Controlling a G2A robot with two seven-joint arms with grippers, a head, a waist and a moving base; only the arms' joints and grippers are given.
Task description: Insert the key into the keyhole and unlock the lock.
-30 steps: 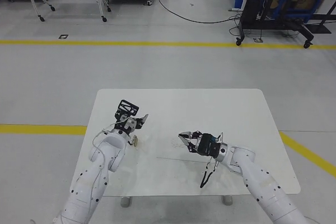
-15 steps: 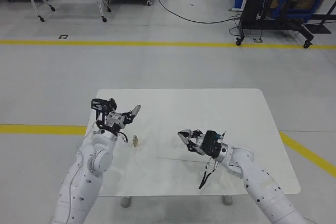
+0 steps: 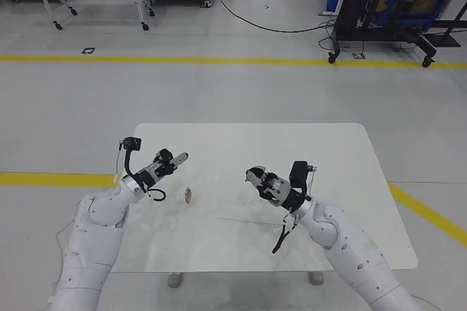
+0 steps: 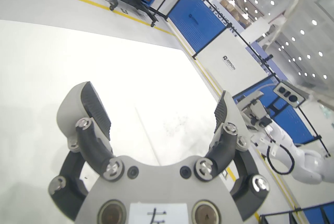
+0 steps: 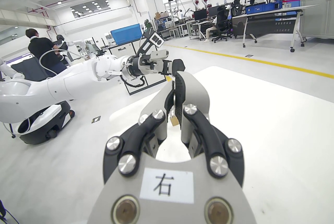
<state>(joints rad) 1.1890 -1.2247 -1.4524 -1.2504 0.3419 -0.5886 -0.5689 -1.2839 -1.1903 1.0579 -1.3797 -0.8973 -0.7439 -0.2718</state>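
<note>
A small brass lock (image 3: 188, 194) lies on the white table (image 3: 327, 148), left of centre. My left gripper (image 3: 177, 160) hangs open above the table's left edge, just up and left of the lock; its wrist view shows the fingers (image 4: 88, 105) spread wide with nothing between them. My right gripper (image 3: 251, 174) is near the table's middle, raised and pointing left, a short way right of the lock. In its wrist view the right gripper (image 5: 176, 78) is shut, with a thin silvery piece, seemingly the key (image 5: 170, 101), pinched between the pads. The lock (image 5: 174, 120) shows through the gap below them.
The table's right half and far side are bare white surface. A black cable loop (image 3: 284, 233) hangs from the right forearm. Yellow floor lines run behind and beside the table. Racks and carts stand far back.
My left gripper has pulled away from the lock toward the table's left edge and swung outward, still open. The right gripper has tilted up and shifted slightly. The lock has stayed put.
</note>
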